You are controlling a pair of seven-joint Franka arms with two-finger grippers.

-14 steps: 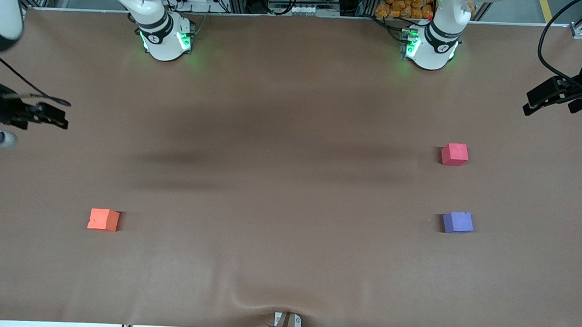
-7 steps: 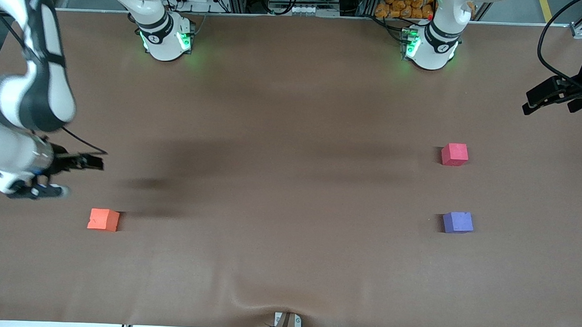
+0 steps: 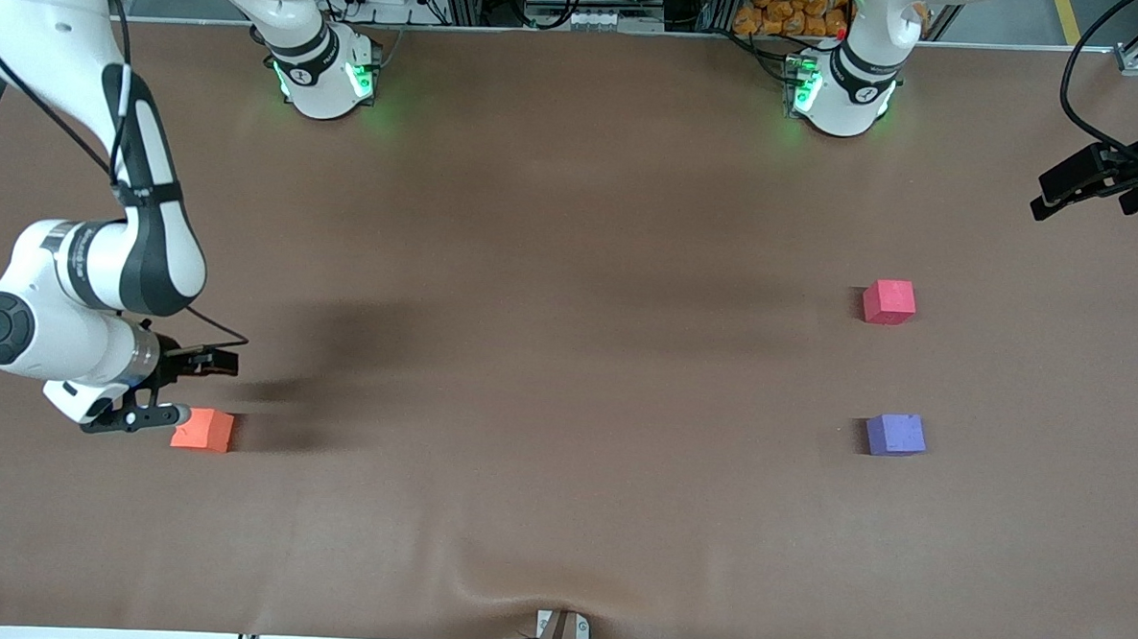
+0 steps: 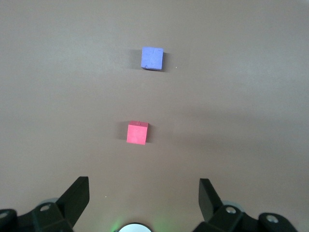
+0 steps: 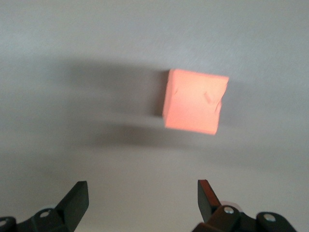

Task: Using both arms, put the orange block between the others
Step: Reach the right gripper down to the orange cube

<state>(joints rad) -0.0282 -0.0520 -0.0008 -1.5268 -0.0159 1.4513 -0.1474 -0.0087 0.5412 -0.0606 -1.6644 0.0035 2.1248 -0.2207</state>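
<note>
The orange block (image 3: 203,429) lies on the brown table toward the right arm's end. My right gripper (image 3: 191,390) hangs open just beside and above it, nothing between its fingers. In the right wrist view the orange block (image 5: 194,101) sits ahead of the open right gripper (image 5: 143,193), off to one side. The pinkish-red cube (image 3: 889,302) and the purple-blue cube (image 3: 895,435) rest toward the left arm's end, the purple-blue one nearer the front camera. My left gripper (image 3: 1045,196) waits open at that table end. Its wrist view shows the pinkish-red cube (image 4: 137,133), the purple-blue cube (image 4: 152,58) and the empty left gripper (image 4: 144,191).
The brown table cover (image 3: 571,262) has a wrinkle by a small bracket (image 3: 560,631) at the front edge. The bases of two other arms stand along the table's back edge, lit green. Bare cover separates the pinkish-red and purple-blue cubes.
My right arm has swung in from the table's end and come down, bringing its open gripper close to the orange block. The left gripper has shifted only slightly. The cubes have not moved.
</note>
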